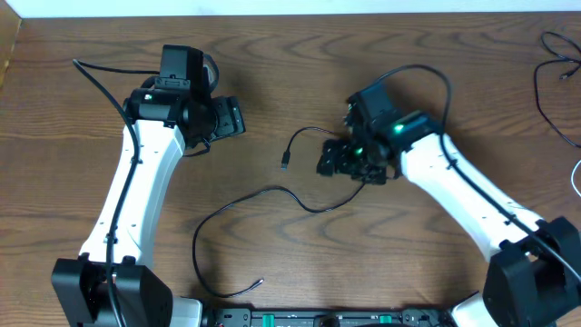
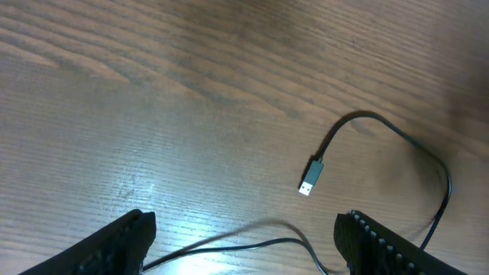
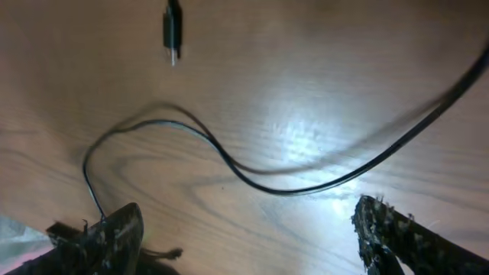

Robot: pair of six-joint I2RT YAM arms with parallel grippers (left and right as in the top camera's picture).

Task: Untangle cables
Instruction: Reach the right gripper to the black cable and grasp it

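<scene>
Black cable [image 1: 263,188] lies loose on the table [image 1: 300,54] between the arms, one loop passing under the right claw [image 3: 248,229], which stands spread and empty. The left claw [image 2: 244,229] is likewise spread and empty. Risk: if the right claw closes here, it may catch two strands together or slip off the thin wire, and a pull would then tighten the loop.

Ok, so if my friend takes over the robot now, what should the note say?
Left gripper: jaws open, holding nothing.
Right gripper: jaws open, low over the black cable, no grip seen.
Black cable: loose on the table, one plug between the two grippers, part hidden under the right gripper.
White cable: far right edge of the table, apart from the black one.
Done: the two look separated.
Left: probably straightening the black cable's loops.
</scene>
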